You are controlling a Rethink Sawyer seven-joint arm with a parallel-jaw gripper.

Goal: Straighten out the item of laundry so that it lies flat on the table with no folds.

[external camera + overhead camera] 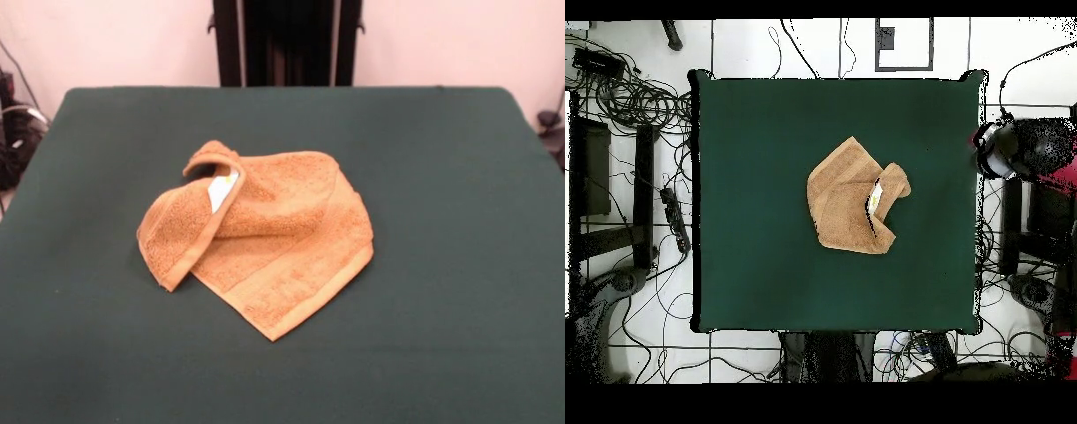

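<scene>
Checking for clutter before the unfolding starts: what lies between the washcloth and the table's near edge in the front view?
Nothing: in the front view only bare green table stretches from the washcloth to that edge.

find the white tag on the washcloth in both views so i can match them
Front view: the white tag sits on the folded-over flap, left of the washcloth's middle.
Overhead view: the tag sits right of the cloth's middle, on the folded flap.
Shared landmark: the folded flap itself.
</scene>
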